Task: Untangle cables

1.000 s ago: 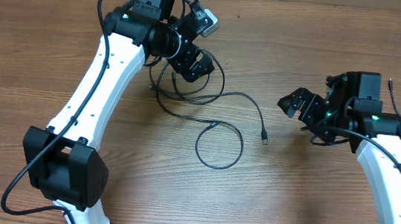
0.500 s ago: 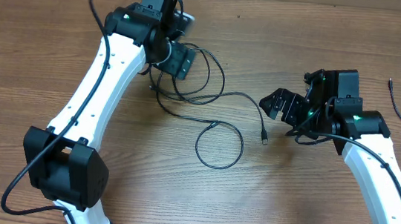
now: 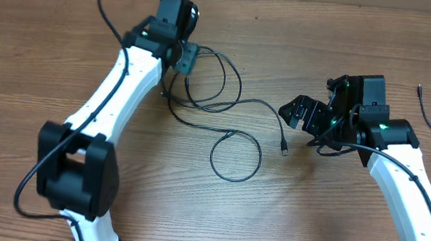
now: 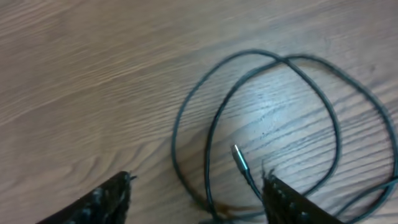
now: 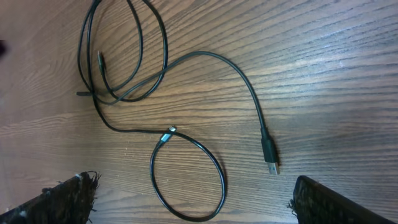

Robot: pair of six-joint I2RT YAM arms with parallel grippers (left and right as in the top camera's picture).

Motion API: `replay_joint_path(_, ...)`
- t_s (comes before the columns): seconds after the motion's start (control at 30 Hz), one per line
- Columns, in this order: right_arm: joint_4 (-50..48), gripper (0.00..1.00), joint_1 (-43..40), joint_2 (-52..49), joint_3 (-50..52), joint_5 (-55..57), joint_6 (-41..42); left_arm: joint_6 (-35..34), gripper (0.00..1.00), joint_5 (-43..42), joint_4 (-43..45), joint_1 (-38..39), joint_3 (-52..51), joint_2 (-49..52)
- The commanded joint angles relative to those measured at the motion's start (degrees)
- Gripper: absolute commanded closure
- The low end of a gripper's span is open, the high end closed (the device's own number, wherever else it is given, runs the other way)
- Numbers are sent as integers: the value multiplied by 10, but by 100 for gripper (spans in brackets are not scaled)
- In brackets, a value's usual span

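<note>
two grippers, both spread, neither pinching anything. the tangled cables (image 5: 165, 46) lie on the table (image 5: 336, 56): the loops sit just under the left gripper (image 4: 196, 200), between its fingers; three plug ends lie ahead of the right gripper (image 5: 194, 200), apart from it.

We note thin black cables (image 5: 254, 99), one ending in a silver-tipped plug (image 5: 272, 163) at four o'clock in the right wrist view. The table (image 3: 352, 39) is brown with streaked wood grain. The left arm (image 3: 109, 105) and right arm (image 3: 405, 185) are white with black joints. Green lights mark the right arm's twelve-o'clock end.
</note>
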State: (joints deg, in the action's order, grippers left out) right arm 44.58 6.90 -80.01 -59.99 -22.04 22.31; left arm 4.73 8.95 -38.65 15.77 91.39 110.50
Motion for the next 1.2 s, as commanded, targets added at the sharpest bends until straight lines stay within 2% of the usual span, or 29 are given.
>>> replay_joint_path(0.0, -5, 0, 1, 2, 1, 5, 0, 73, 39, -35, 27, 3, -13, 37)
replay_joint_path(0.07, -6, 0, 1, 2, 1, 5, 0, 75, 46, -42, 52, 3, -13, 61)
replay_joint_path(0.3, -6, 0, 1, -3, 1, 5, 0, 75, 48, -46, 150, 3, -13, 139)
replay_joint_path(0.5, -5, 0, 1, -11, 1, 5, 0, 75, 53, -60, 184, 3, -13, 180)
replay_joint_path(0.57, -6, 0, 1, -11, 1, 5, 0, 75, 58, -60, 191, 3, -13, 190)
replay_joint_path(0.67, -5, 0, 1, -11, 1, 5, 0, 76, 78, -60, 197, 3, -13, 195)
replay_joint_path(0.73, -5, 0, 1, -11, 1, 5, 0, 85, 96, -50, 201, 3, -10, 192)
replay_joint_path(0.83, -6, 0, 1, -11, 1, 5, 0, 86, 96, -20, 174, 3, 12, 180)
replay_joint_path(1.0, -6, 0, 1, -11, 1, 0, 5, 82, 96, -12, 51, 7, 97, 127)
replay_joint_path(1.17, -6, 0, 1, -11, 1, -43, 5, 53, 96, -74, -44, 11, 165, 48)
